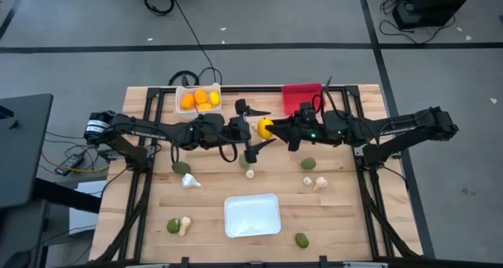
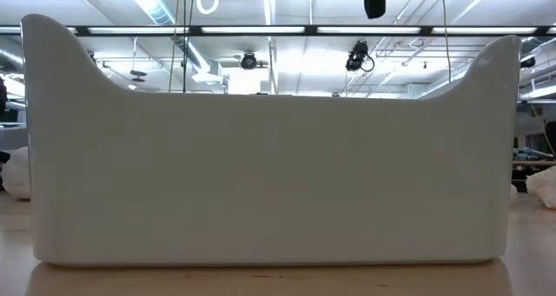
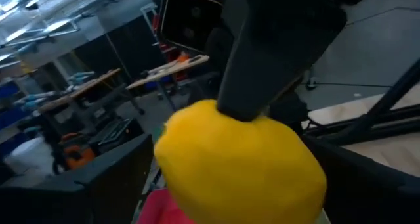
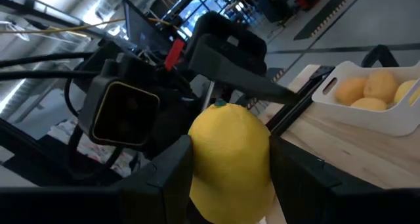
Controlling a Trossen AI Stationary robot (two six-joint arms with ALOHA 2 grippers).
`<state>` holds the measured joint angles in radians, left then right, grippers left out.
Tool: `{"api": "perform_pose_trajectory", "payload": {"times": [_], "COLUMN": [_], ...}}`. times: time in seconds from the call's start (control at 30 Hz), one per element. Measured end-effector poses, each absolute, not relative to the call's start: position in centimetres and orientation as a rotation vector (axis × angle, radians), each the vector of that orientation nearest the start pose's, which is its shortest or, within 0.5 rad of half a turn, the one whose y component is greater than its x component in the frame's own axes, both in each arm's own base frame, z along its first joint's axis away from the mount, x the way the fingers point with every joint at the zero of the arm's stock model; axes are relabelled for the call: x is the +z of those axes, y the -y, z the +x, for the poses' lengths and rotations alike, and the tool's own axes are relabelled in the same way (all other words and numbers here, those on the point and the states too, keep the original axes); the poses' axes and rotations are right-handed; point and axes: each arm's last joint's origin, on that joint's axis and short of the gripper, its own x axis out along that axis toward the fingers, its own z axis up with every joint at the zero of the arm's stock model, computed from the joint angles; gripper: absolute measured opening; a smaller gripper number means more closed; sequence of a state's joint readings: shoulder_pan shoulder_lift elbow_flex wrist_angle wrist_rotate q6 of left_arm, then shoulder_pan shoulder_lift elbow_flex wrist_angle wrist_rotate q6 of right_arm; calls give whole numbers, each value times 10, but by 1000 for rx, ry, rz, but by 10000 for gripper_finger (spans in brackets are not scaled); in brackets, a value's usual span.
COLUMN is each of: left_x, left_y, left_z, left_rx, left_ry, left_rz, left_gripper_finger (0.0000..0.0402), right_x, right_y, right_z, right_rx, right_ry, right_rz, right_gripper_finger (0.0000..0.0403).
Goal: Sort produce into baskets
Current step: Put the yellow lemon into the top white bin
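Right gripper (image 1: 275, 129) jaws pinch the lemon (image 1: 266, 127), left gripper (image 1: 250, 131) jaws spread beside it, tray (image 2: 269, 148) walls off the low view.

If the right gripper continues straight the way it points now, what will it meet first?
Probably the left gripper: the right gripper, shut on the lemon, points straight at it, close by. Their heights are unclear.
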<state>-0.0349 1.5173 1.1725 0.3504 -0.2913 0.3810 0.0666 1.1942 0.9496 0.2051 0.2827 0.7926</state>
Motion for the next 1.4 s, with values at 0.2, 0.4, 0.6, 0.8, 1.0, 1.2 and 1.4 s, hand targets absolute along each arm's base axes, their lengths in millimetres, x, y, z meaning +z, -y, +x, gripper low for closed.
{"api": "perform_pose_trajectory", "payload": {"times": [0.2, 0.4, 0.6, 0.8, 1.0, 1.2, 1.4], "left_x": [344, 348, 352, 346, 323, 288, 263], "left_y": [3, 2, -23, -78, -132, -176, -198], "left_z": [351, 351, 338, 303, 275, 253, 236], "left_rx": [284, 311, 586, 793, 896, 927, 1083], "left_ry": [-39, -43, -97, -267, -503, -620, -619], "left_rz": [370, 351, 162, -51, -159, -402, -645], "left_gripper_finger": [318, 271, 288, 285, 284, 283, 287], "right_x": [346, 346, 343, 337, 332, 312, 299], "right_y": [-7, 1, 14, 25, 36, 56, 69], "right_z": [270, 270, 261, 245, 241, 238, 233], "right_rx": [-231, -258, -429, -566, -603, -579, -582], "right_ry": [66, 83, 78, -12, -67, -287, -425], "right_rz": [785, 810, 809, 793, 791, 867, 874], "right_gripper_finger": [195, 210, 251, 262, 261, 261, 261]}}
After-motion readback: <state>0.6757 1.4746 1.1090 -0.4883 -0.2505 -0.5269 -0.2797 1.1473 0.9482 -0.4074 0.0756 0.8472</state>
